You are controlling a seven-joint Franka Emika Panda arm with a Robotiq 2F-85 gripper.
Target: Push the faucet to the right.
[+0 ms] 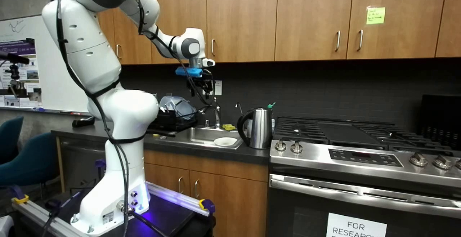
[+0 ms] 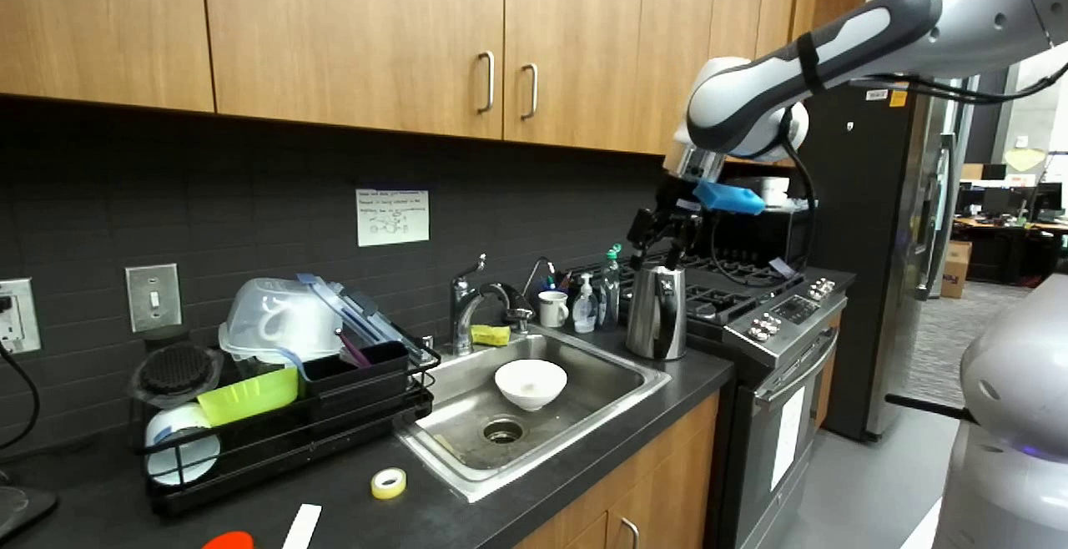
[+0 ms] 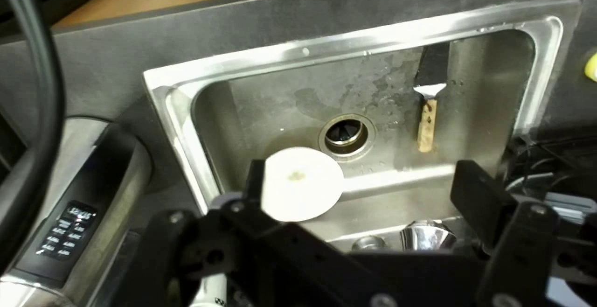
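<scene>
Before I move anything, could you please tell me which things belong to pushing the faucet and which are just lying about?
For the job:
faucet
robot's jaws, standing open

Just lying about:
white bowl
steel kettle
yellow sponge
wooden-handled spatula
tape roll

A white bowl (image 3: 303,185) and a spatula (image 3: 429,91) are being held by the sink (image 3: 261,111); a kettle (image 1: 262,129) is being supported by the counter (image 1: 252,156).

Paper (image 1: 356,226) on the oven door (image 1: 306,213) reads "FOR RESEARCH".
</scene>
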